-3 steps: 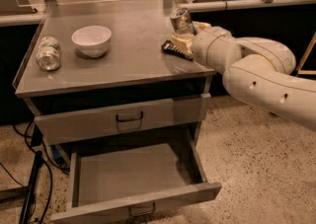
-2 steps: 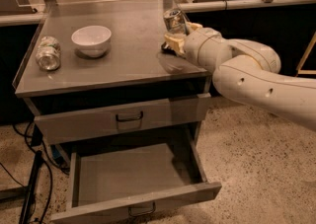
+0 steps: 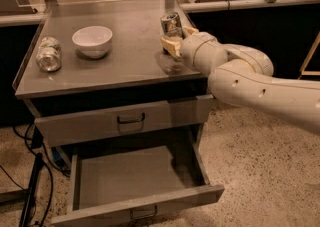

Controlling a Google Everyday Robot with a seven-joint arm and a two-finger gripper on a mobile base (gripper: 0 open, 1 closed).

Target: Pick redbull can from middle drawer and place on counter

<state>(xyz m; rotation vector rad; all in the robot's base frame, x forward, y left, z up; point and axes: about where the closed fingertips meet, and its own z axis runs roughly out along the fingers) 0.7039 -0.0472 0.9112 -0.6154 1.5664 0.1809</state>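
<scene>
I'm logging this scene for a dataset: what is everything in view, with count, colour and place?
redbull can: one, silvery, upright at the counter's right edge, in the claw
bowl: one, white, on the counter, left of centre
can: one, silvery, on its side near the counter's left edge
counter: one, grey steel, atop the cabinet
top drawer: one, grey, shut
middle drawer: one, grey, pulled open
cables: black, on the floor at left
arm: one, white, reaching in from the right
claw: one, tan, closed around the redbull can
</scene>
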